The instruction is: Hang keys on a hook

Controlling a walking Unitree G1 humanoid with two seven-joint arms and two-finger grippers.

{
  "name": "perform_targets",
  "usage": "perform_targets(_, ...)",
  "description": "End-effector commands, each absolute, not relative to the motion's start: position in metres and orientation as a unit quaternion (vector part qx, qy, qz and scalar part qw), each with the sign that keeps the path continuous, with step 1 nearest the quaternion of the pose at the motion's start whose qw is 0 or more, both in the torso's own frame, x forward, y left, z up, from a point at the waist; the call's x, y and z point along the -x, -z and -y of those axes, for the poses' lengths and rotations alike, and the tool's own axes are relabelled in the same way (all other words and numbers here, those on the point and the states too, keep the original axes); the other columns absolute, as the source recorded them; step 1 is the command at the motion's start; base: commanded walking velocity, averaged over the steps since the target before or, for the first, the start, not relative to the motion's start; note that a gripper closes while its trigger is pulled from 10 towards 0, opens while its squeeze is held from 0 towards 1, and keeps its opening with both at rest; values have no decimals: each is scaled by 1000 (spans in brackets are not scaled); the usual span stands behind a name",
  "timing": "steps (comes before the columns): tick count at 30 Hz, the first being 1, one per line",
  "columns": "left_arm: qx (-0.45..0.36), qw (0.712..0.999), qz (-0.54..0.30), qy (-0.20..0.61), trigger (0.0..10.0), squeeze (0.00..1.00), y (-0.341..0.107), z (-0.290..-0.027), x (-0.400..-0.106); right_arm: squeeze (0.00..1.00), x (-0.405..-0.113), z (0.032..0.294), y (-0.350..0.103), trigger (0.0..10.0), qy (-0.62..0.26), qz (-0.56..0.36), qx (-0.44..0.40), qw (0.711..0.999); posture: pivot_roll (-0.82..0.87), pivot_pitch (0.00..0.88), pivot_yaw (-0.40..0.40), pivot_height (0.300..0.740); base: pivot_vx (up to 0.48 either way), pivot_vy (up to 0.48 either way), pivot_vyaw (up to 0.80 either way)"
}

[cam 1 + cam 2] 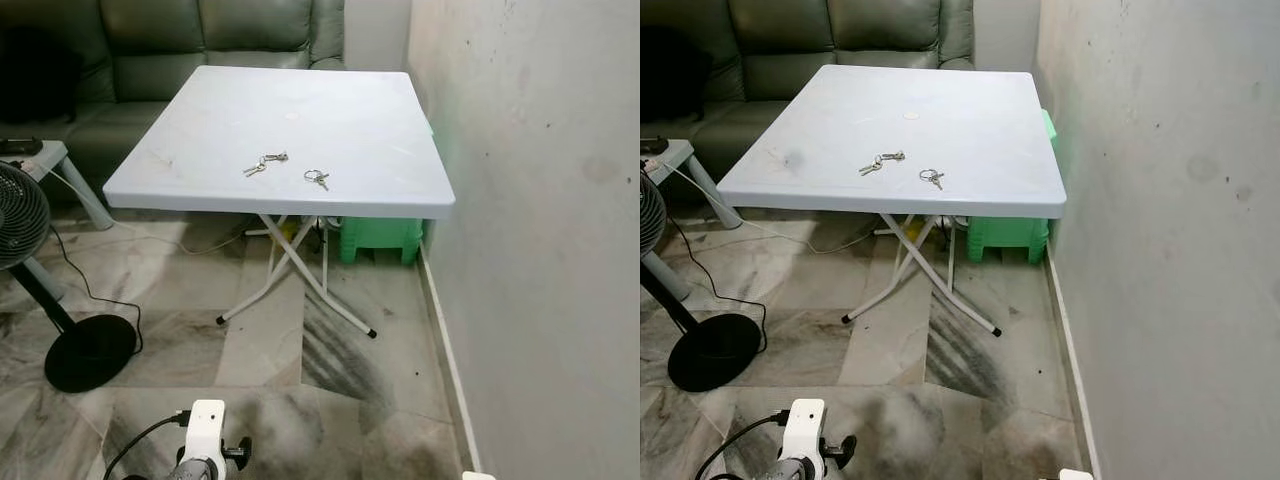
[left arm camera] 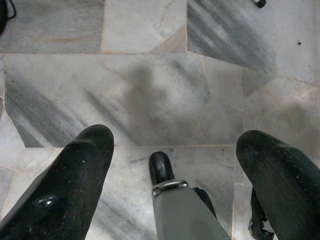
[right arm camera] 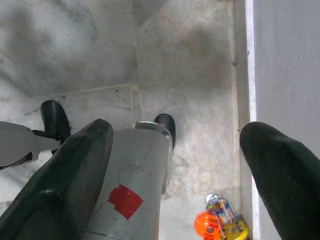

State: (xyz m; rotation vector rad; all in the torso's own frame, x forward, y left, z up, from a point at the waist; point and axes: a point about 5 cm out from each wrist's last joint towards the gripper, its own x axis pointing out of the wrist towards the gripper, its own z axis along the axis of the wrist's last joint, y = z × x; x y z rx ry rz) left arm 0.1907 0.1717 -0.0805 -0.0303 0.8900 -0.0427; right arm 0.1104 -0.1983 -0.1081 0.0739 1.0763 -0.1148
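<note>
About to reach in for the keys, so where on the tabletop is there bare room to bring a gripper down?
Most of the white table is bare: the whole back half toward the sofa and both side margins. The front centre is the only occupied patch, holding the left key bunch and, apart from it, the right key ring.

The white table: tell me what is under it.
Under the table stand its crossed white legs and a green stool by the wall, with a cable on the floor. The tabletop covers whatever lies further back.
</note>
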Motion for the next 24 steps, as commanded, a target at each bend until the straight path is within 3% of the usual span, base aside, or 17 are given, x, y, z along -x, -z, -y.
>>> perform_targets(1,12,905,-425,15,10000,0,79,-175,-194,0,-101,197,111,10000,59,-528,-39,846,-48,0,23,740,0,0,0)
perform_targets(24,13,902,-432,11,10000,0,81,-177,-190,0,-100,196,112,10000,61,-528,-44,846,-50,0,25,740,0,0,0)
